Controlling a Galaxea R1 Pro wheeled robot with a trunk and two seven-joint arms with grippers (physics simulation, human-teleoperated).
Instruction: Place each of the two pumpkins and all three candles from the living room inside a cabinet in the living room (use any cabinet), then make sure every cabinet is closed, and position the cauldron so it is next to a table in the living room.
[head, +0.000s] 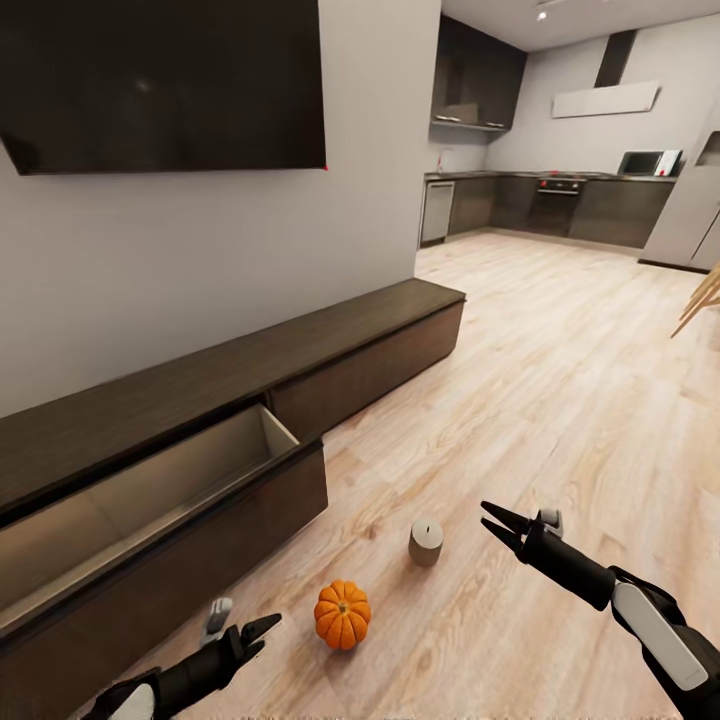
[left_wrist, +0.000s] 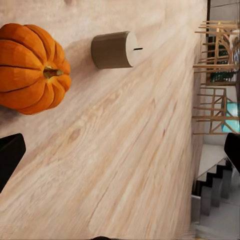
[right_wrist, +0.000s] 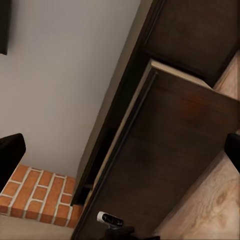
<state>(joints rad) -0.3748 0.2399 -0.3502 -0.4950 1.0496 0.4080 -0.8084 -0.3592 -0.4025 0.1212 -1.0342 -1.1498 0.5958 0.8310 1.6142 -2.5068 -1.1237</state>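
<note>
Here, lower the left gripper (head: 262, 630), fingers spread, beside the pumpkin (head: 342, 615); the right gripper (head: 496, 525) fingers are parted too.

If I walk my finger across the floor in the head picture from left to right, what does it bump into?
Left gripper → pumpkin → candle → right gripper.

pumpkin (head: 342, 614), candle (head: 426, 541) – floor, cab. drawer (head: 150, 500) open
</note>
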